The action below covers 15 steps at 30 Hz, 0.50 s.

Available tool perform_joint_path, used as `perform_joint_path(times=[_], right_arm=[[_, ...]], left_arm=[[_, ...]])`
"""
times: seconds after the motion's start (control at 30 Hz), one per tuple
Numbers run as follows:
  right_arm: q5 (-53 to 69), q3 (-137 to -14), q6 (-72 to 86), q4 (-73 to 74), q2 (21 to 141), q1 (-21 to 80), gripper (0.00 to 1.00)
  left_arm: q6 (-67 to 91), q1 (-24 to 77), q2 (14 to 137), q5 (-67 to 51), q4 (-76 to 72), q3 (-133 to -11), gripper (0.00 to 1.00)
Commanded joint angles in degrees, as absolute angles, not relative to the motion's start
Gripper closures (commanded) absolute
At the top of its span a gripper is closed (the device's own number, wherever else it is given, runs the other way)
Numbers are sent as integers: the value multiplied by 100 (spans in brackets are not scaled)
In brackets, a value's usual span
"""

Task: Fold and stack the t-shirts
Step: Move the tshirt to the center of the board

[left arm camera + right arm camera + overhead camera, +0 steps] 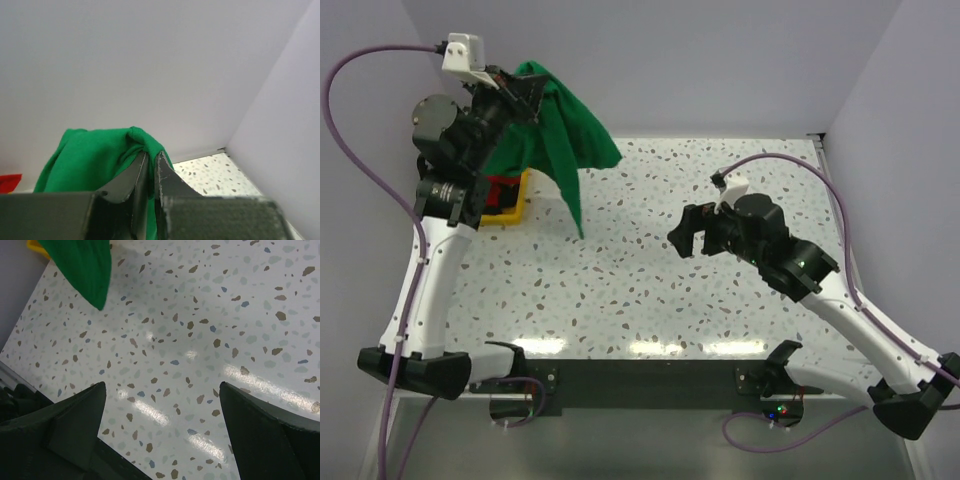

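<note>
"Top external first: what's under you?"

"A speckled white table (650,290), with pale walls on three sides. At its left edge sits a yellow tray (517,212) with red cloth (500,190) in it, half hidden behind my left arm (445,200)."

"And the shirt?"

"My left gripper (151,156), nearly closed, pinches the green t-shirt (560,140) up high at the back left. It hangs crumpled, tapering to a point. My right gripper (162,385) gapes wide, empty."

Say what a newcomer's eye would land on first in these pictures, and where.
The bright green t-shirt, pinched in the shut left gripper, hangs in the air over the far left of the speckled table. Opposite, the right gripper hovers wide open and empty above its middle right. Beneath the left arm, a yellow tray holds red cloth.
</note>
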State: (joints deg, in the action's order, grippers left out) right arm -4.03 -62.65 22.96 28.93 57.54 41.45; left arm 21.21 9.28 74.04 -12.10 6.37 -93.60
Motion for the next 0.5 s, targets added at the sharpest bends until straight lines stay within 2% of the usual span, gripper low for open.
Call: perform_joint_path(times=[0.0,0.3,0.4,0.47], right_arm=[[-658,-6513,2189,2900,5520,4140,1],[-967,-6232,2338,2874,5528,4140,1],[-1081,-5986,2496,2786,5616,4148,1],[-1247,-5785,2601,2751,5713,4148,1]], left_arm=[[2364,1388,6944,-1600,-246,-8958,97],[3295,1845,7162,-1652,-615,-7481,94],[3568,1872,7671,-1512,-396,-7172,81],[3647,1872,8137,-1284,208,-7250,77]])
